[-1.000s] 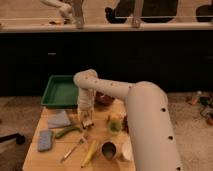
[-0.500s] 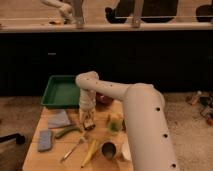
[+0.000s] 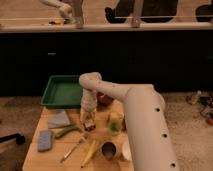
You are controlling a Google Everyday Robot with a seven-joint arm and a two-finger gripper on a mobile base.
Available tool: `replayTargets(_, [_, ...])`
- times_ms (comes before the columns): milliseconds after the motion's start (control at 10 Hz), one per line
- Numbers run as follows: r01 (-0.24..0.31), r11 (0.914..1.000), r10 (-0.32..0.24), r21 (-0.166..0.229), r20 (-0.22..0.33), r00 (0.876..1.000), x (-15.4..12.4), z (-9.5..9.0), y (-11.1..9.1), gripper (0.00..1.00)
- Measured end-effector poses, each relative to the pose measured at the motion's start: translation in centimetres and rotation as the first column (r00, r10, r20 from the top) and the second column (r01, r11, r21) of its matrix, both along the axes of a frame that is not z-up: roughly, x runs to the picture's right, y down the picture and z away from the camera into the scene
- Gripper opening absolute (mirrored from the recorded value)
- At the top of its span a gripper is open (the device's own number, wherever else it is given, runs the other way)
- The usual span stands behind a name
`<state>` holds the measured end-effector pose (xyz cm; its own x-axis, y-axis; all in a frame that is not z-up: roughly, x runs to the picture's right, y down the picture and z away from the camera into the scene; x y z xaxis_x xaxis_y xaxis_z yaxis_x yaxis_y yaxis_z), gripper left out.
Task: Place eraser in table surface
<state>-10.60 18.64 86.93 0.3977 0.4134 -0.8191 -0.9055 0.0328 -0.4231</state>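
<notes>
My gripper (image 3: 89, 123) hangs down at a slant from the white arm over the middle of the light tan table surface (image 3: 34, 156). At its tip sits the eraser (image 3: 90, 125), a tiny dark brownish block with a pale part, at the opening fingers right at or just above the tabletop. I cannot tell whether it touches the wood. The arm's elbow (image 3: 90, 81) is above the green tray's right edge.
A green tray (image 3: 59, 92) lies at the table's back left. Around the gripper are a grey cloth (image 3: 60, 119), a blue-grey pad (image 3: 45, 141), a green vegetable (image 3: 67, 131), a utensil (image 3: 73, 149), a banana (image 3: 90, 152), a dark cup (image 3: 108, 150), a yellow-green item (image 3: 115, 123) and a reddish bowl (image 3: 105, 98).
The gripper has come down a little toward the tabletop with the eraser at its tip. The other things have not moved.
</notes>
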Motion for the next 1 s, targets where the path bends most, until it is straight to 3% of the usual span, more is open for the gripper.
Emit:
replayTargets(200, [-0.006,1.0000,0.006,-0.007,-0.002,1.000,0.19,0.12,-0.01,0.42])
replayTargets(1000, [-0.008,1.0000,0.007,-0.006,-0.004,1.000,0.38,0.16,-0.01,0.43])
